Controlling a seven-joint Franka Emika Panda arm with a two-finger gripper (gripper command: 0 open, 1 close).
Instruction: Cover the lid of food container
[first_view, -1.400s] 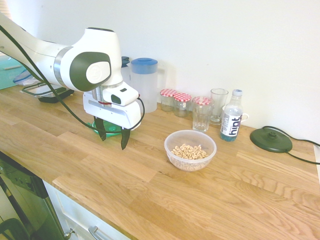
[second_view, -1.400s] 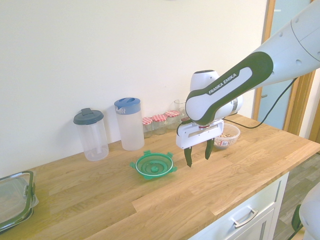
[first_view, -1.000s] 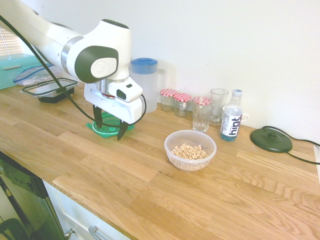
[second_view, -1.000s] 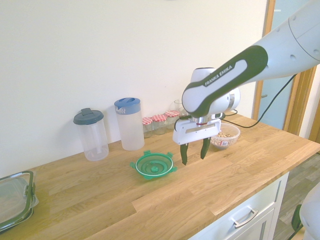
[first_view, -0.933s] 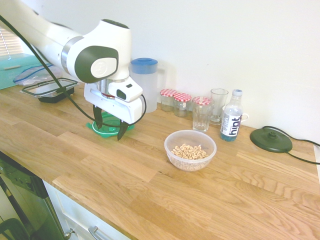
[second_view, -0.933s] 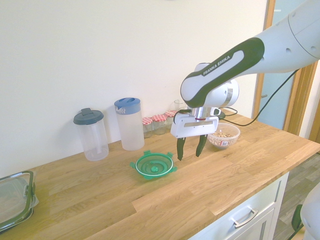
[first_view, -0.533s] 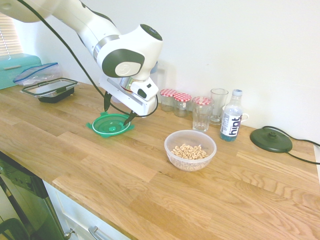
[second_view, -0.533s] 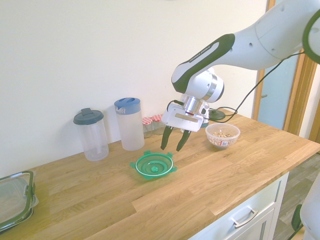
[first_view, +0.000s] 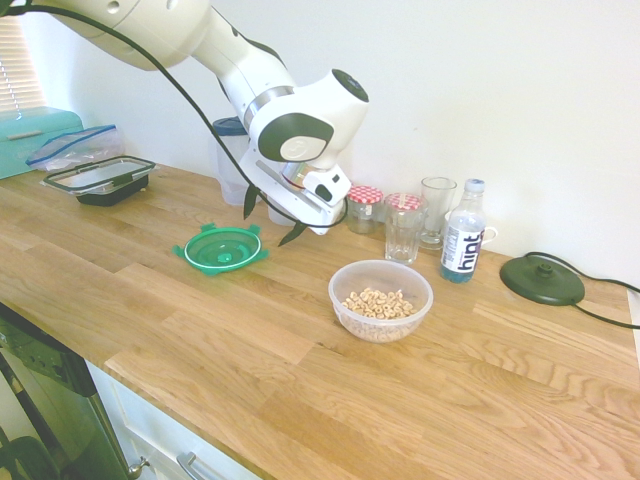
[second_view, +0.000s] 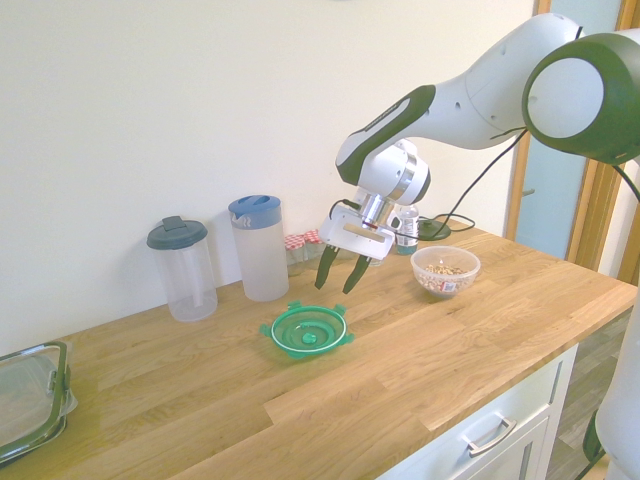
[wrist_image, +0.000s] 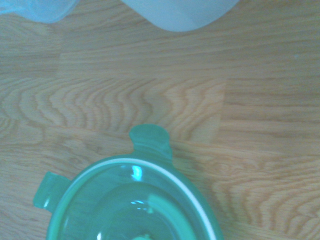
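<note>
- Lid (first_view: 222, 248) lies on the tabletop (first_view: 300, 380), left of the bowl (first_view: 380, 299) and well apart from it; nothing is covered yet.
- Tool (first_view: 272, 218) hangs above and just behind the lid, tilted, jaws spread, holding nothing.
- Left to do, as I judge: grasp the lid, carry it right, seat it on the bowl.
- Jug (second_view: 259, 247) and jars (first_view: 364, 208) crowd the wall side; the front of the tabletop gives open room.
- Lid tabs (wrist_image: 150, 141) offer a grip edge.
</note>
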